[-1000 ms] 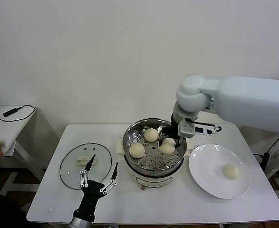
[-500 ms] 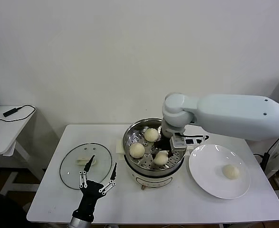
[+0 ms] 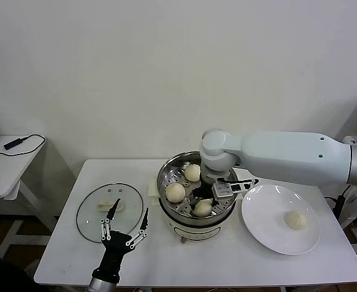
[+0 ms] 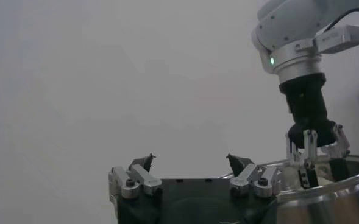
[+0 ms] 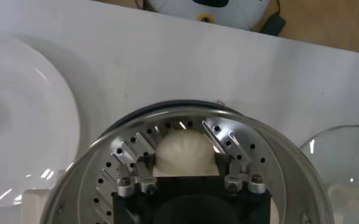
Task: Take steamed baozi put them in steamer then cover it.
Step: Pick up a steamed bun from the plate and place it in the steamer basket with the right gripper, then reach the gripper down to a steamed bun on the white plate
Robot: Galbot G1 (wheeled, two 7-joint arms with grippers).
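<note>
Three baozi are now sitting on the steamer's (image 3: 166, 177) perforated tray, the newest baozi (image 3: 202, 208) at its near edge, where the right gripper (image 3: 206, 201) has carried it across and is spreading its fingers to either side of it, letting go. One bun (image 3: 297, 219) is waiting on the white plate (image 3: 260, 225). The left gripper (image 3: 126, 230) is idling with fingers apart near the glass cover (image 3: 90, 213), which is lying on the table
</note>
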